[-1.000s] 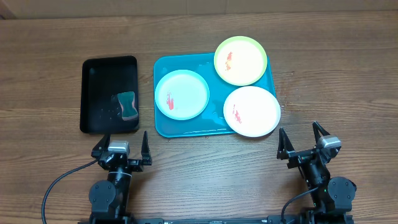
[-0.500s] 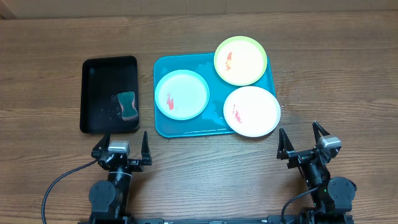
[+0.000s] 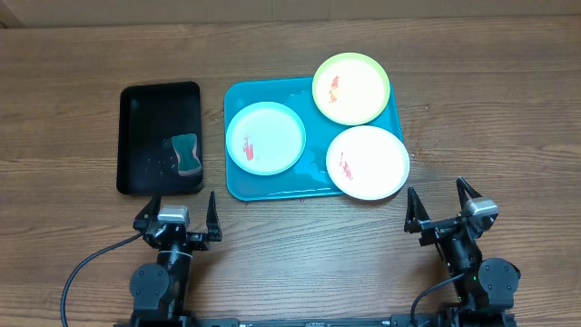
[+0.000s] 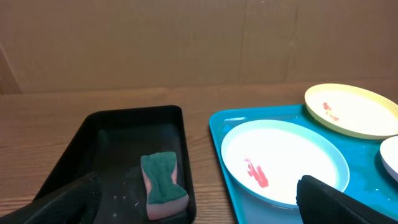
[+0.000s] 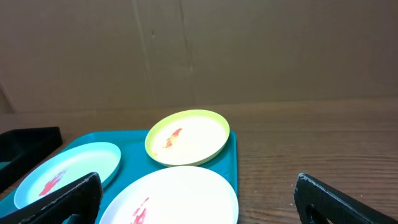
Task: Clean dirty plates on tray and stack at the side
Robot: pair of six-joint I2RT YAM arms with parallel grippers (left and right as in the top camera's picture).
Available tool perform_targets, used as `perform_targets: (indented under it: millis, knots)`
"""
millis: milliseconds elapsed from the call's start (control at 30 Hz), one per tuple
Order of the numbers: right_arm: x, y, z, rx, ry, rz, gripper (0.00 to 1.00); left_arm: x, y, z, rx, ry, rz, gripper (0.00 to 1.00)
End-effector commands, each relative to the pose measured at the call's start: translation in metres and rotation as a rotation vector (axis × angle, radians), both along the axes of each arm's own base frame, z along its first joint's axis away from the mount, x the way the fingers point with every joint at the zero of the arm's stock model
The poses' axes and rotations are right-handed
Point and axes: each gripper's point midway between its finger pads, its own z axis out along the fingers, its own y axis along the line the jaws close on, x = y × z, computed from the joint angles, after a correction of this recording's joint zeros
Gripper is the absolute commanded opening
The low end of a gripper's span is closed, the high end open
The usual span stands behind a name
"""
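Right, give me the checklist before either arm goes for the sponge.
1. Left gripper open and empty: ok.
2. Right gripper open and empty: ok.
3. Sponge lying free in the black tray: ok.
4. Light blue plate fully inside the tray: ok.
5. Yellow-green plate and white plate fully inside the tray: not ok, both overhang its rim.
6. All three clean: not ok, each is smeared red.

I see the wooden table (image 3: 508, 109) bearing the turquoise tray (image 3: 272, 186) and, just left of it (slightly apart), a black tray (image 3: 145, 118).
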Motion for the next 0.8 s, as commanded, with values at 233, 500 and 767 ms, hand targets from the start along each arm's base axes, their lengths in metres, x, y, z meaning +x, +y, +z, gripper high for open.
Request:
perform_targets:
  millis: [233, 500, 767]
  knots:
    - [0.000, -0.001, -0.001, -0.015, -0.009, -0.003, 1.00, 0.000, 0.001, 0.000, 0.015, -0.007, 0.000, 1.00]
    - [-0.001, 0.002, -0.001, -0.014, -0.010, 0.015, 1.00, 0.000, -0.001, 0.000, 0.015, -0.007, -0.007, 1.00]
    - [-0.003, 0.010, 0.006, -0.015, -0.041, 0.058, 1.00, 0.000, 0.000, 0.001, 0.014, -0.010, -0.002, 1.00]
